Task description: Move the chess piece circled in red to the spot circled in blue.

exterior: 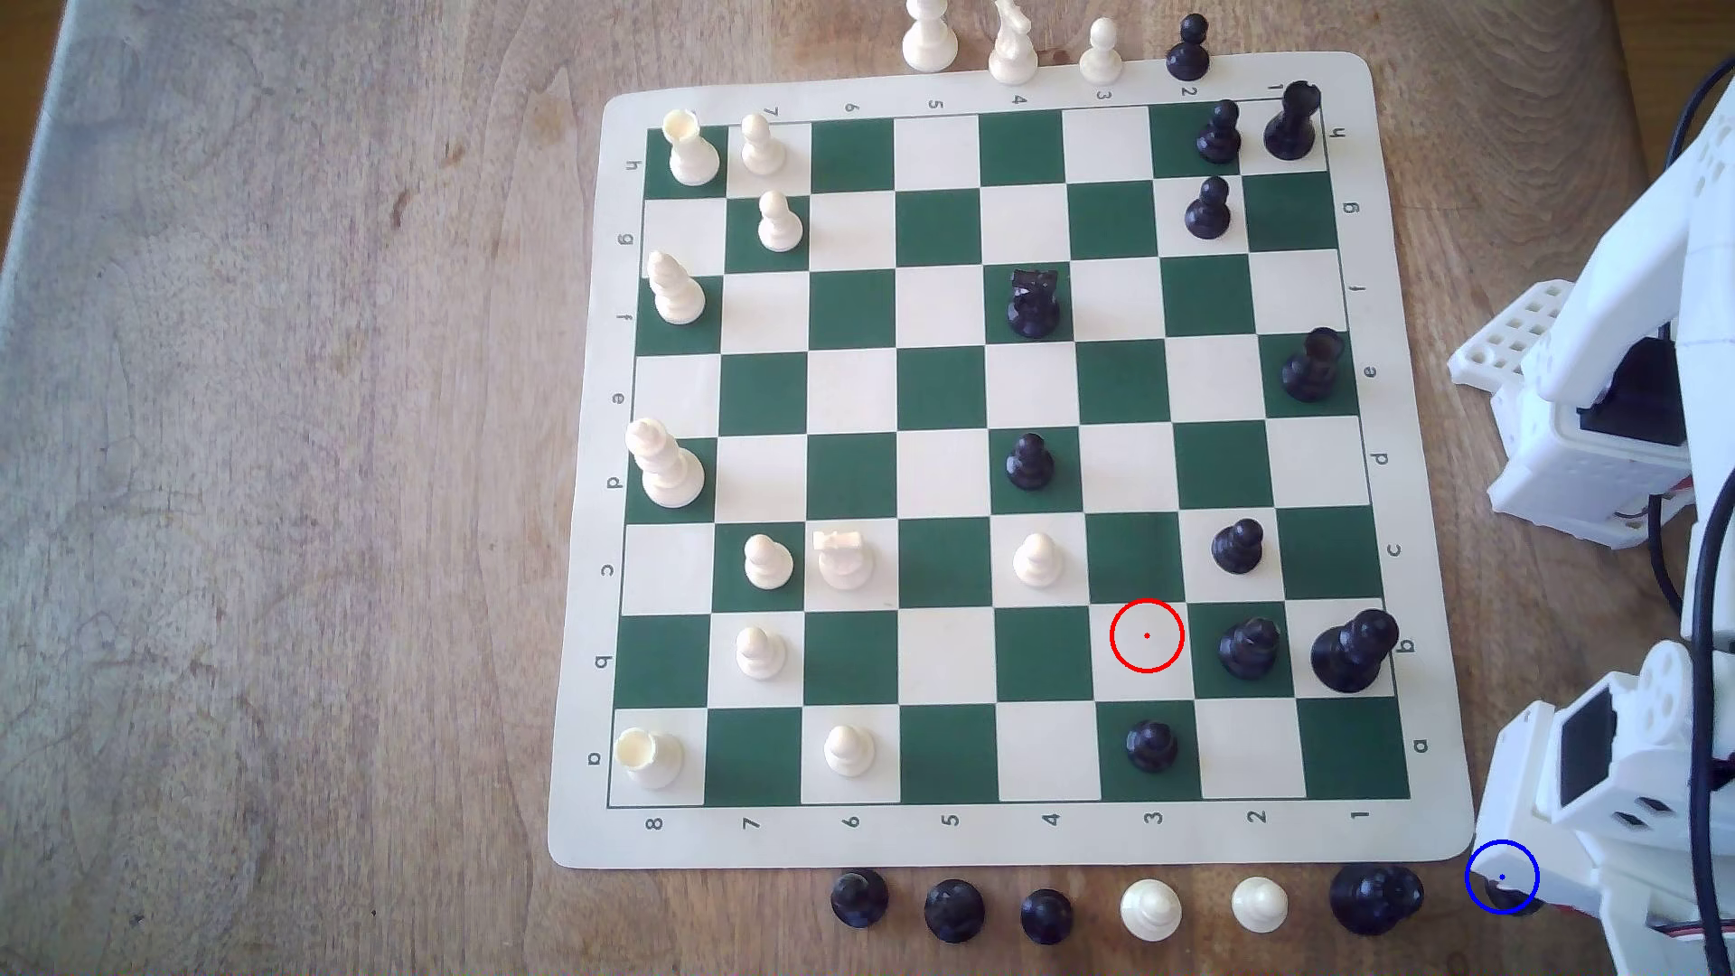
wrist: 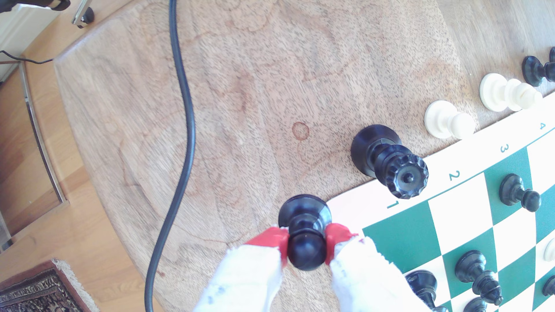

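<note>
In the exterior view, cream pieces stood along the left files of the board (exterior: 995, 835), which lay on the table (exterior: 282, 469). Further right, a red circle (exterior: 1146, 635) marked a bare cream square in row b, file 3, with black pieces just to its right. Below the board's near edge a row of captured pieces stood on the table: three black, two cream, then a black queen (exterior: 1375, 898). At the far right of that row, just off the board's corner, the spot (exterior: 1502, 877) was drawn in blue, and the pawn (exterior: 1505, 899) showed dark inside it, partly hidden by the white arm (exterior: 1596, 798).

In the wrist view, a black cable (wrist: 183, 105) ran across the bare table (wrist: 240, 75). The fingers (wrist: 279, 240), white with red pads, were drawn in narrow and pressed on either side of the pawn's (wrist: 304, 228) round head, the grip (wrist: 306, 244) closed on it. The pawn was upright, and its base hung in the air above the wood just beside the board's (wrist: 345, 204) corner by the numeral 1. Beyond it stood the queen (wrist: 387, 162) and two cream pawns (wrist: 447, 121).
</note>
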Controlling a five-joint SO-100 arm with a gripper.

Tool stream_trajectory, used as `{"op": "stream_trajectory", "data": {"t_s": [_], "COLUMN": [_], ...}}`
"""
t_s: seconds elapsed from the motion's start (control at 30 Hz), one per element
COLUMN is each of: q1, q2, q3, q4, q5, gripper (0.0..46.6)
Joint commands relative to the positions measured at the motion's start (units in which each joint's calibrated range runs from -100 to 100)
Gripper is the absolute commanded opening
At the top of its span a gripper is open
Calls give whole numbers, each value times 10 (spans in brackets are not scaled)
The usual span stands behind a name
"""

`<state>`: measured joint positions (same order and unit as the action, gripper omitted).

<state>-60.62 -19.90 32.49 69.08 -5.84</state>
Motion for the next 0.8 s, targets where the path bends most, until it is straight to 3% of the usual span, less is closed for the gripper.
{"op": "stream_trajectory", "data": {"t_s": [0.0,0.77], "q1": [-7,-26], "q2": [3,72], "q3": [4,49], "q4": [-27,-72], "q5": [0,-5], "gripper": [4,4]}}
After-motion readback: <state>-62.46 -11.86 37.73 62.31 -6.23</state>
